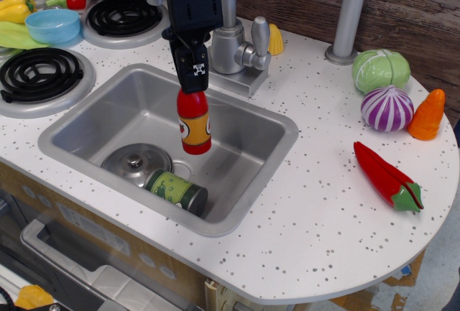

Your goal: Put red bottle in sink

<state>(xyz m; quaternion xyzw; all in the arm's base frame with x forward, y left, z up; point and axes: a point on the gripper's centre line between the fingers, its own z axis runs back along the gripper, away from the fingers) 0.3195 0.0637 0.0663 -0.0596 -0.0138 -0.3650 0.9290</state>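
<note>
The red bottle (194, 123) hangs upright over the middle of the grey sink (244, 113), its yellow-orange label facing me. My gripper (192, 85) comes down from above and is shut on the bottle's neck and cap, which it hides. The bottle's base is above the basin floor, just right of a metal pot lid (136, 163) and above a green can (177, 191) lying on its side in the sink.
A grey faucet (231, 42) stands right behind the gripper. Black coil burners (39, 74), a blue bowl (52, 25) and yellow peppers are at the left. A cabbage (380, 69), purple onion (387, 108), carrot (427, 115) and red chili (387, 177) lie on the right counter.
</note>
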